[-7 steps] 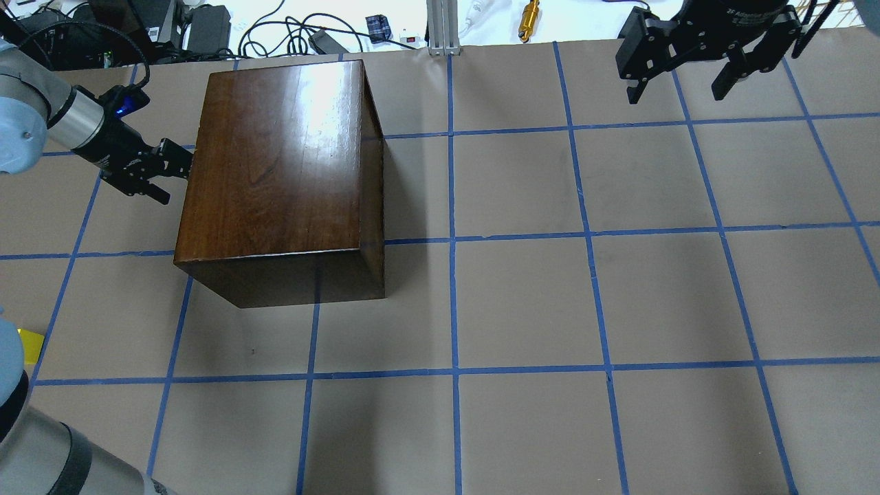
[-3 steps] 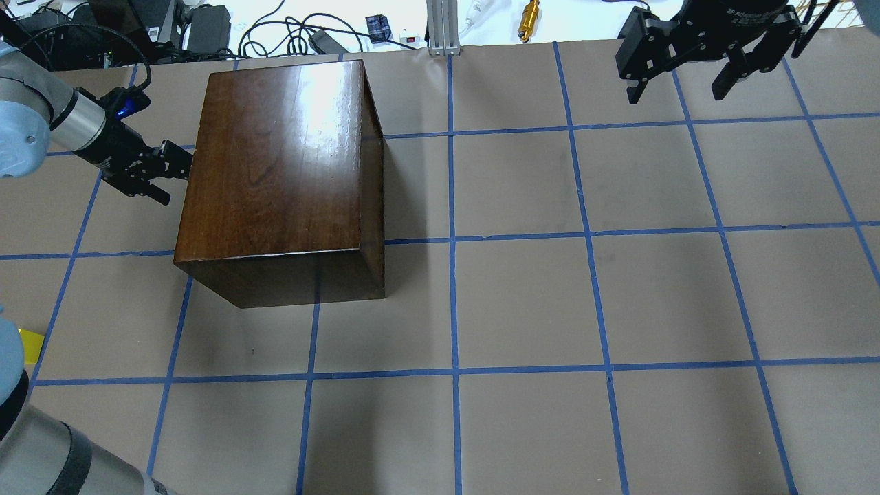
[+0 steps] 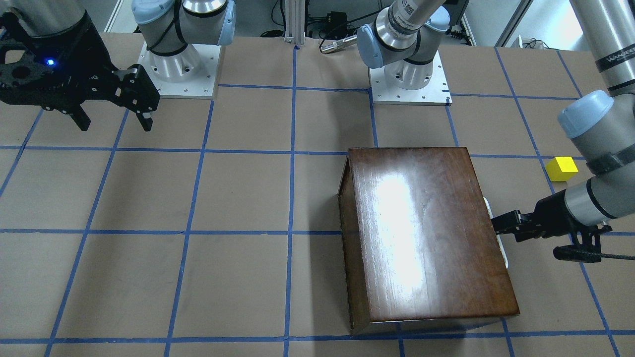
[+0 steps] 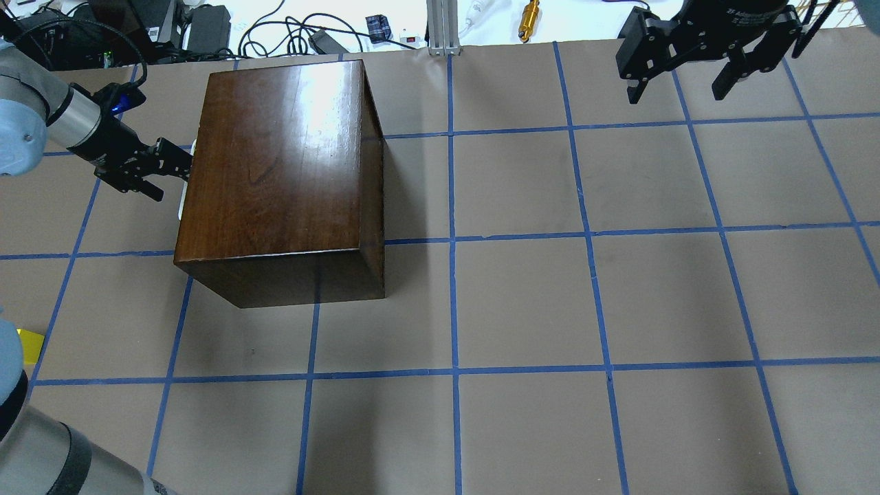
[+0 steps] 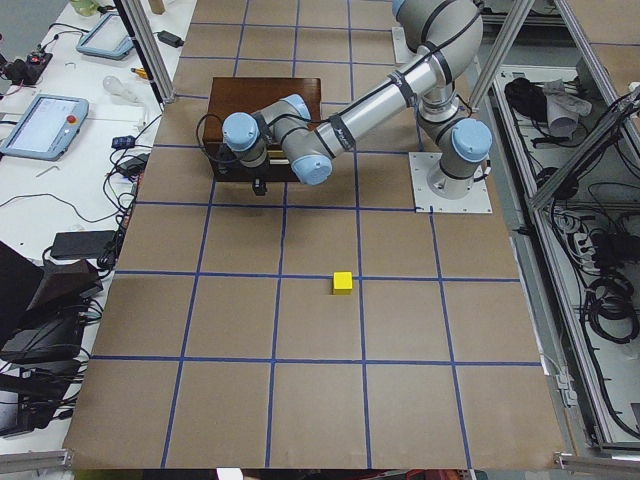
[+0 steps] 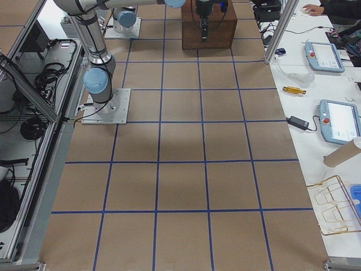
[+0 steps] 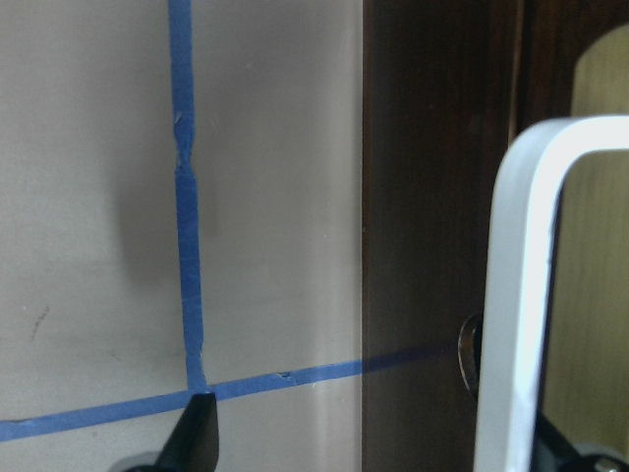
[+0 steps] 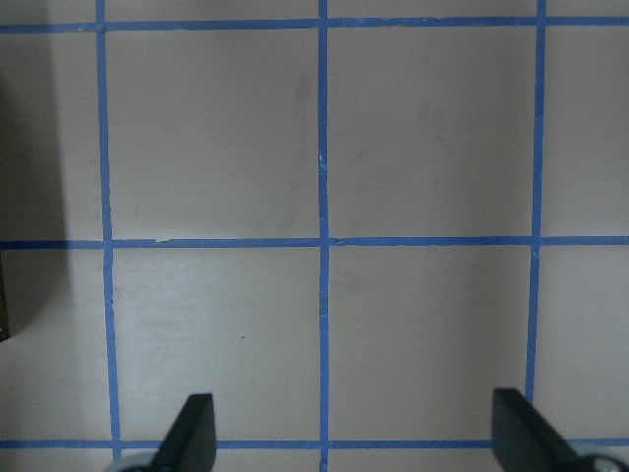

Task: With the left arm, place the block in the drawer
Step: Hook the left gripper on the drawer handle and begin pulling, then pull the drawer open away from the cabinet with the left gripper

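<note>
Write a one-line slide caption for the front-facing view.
Left gripper at the cabinet's white handle; yellow block on the table nearby; right gripper open, far off.

Block (image 3: 561,168) is yellow, cabinet (image 3: 421,233) glossy dark-brown, table (image 3: 238,193) tan with blue grid lines (image 3: 292,198).

Table (image 4: 522,302): brown surface marked with a blue tape grid (image 4: 452,240). Beyond the far edge stand an aluminium post (image 4: 440,27), a brass cylinder (image 4: 529,19) near it, and black cables (image 4: 275,31) towards the far-left corner. Two pendants (image 6: 324,56) lie further out.
</note>
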You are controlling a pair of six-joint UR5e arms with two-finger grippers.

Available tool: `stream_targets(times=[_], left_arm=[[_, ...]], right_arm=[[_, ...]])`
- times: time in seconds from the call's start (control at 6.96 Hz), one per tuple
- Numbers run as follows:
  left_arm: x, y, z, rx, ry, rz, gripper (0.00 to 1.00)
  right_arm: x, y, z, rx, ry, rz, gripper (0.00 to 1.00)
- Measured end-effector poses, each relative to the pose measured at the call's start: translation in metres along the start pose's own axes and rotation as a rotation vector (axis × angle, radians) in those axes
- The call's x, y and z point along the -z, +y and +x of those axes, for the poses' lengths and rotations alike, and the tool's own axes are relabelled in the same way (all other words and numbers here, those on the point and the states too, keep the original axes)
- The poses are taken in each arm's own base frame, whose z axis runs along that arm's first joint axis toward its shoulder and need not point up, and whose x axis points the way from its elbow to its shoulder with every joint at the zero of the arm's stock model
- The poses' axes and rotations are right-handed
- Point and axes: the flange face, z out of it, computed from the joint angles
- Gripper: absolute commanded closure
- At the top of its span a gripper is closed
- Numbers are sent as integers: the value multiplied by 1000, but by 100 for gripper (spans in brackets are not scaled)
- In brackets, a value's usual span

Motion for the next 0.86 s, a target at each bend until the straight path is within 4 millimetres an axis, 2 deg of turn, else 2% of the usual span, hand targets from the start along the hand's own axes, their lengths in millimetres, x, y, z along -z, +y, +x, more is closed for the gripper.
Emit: stream_targets(times=[0.29, 0.86], left_arm=[[5, 2, -3, -1, -30, -6, 0], [13, 8, -26, 32, -53, -4, 0]], right_arm=[[0, 0, 0, 0, -1, 0, 0], [0, 0, 0, 0, 0, 0, 0]])
